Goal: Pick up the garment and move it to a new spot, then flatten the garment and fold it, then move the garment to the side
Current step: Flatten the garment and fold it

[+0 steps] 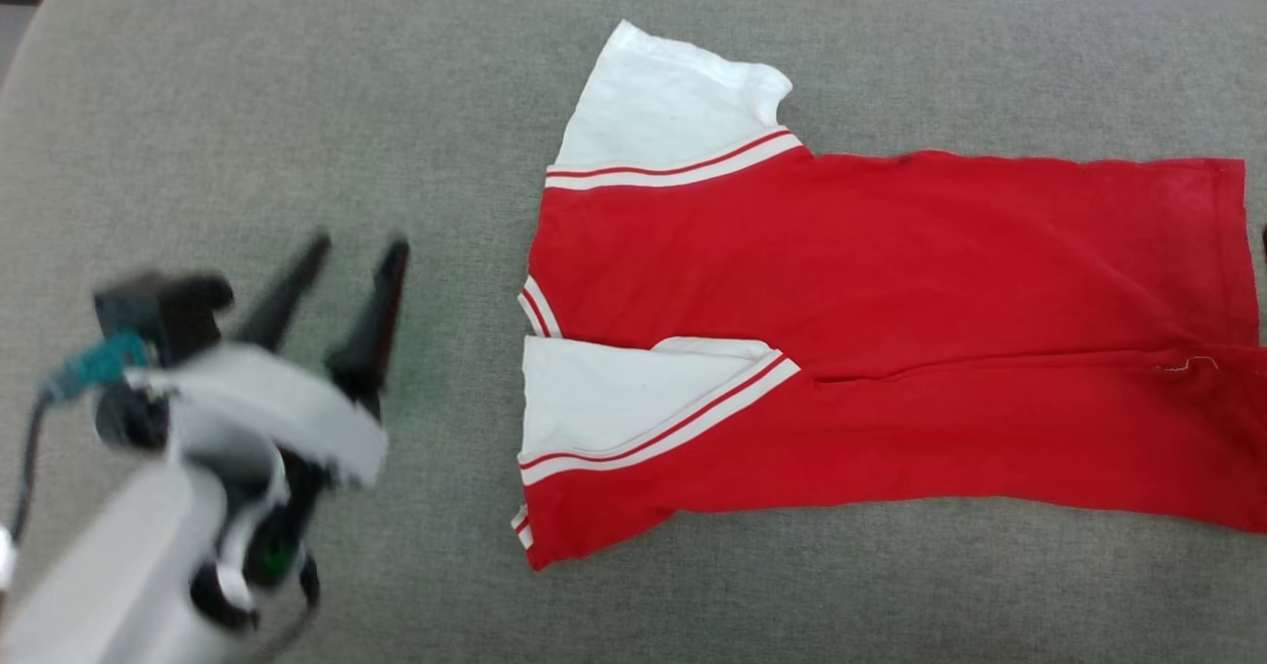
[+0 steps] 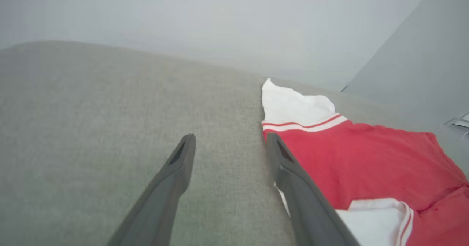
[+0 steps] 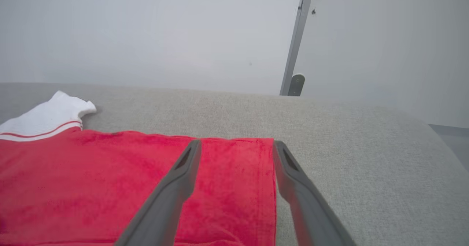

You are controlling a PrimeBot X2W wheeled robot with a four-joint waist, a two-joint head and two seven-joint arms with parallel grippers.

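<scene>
The red soft-fabric jersey shirt with white sleeve panels and red-and-white striped trim (image 1: 871,337) is lying flat on the grey woven fabric-covered surface (image 1: 247,130), stretched sideways across the right half of the head view. Collar end and sleeves point left, and the hem runs off to the right edge. The near side of the shirt looks folded in over the body, so the near white sleeve (image 1: 614,402) sits on top of the red, while the far white sleeve (image 1: 673,100) sticks out toward the back.

The left hand (image 1: 346,268) is at the lower left of the head view, a bit blurry, over bare surface and just left of the collar end. Its two dark fingers are spread apart with nothing between them. In its wrist cam the right-side finger (image 2: 293,180) overlaps the shirt's edge, but whether it touches is hard to say.

The right hand (image 3: 236,149) is also wide open and empty, straddling the hem corner of the shirt (image 3: 146,180), with one finger (image 3: 176,187) over the red cloth and the other over bare surface.
</scene>
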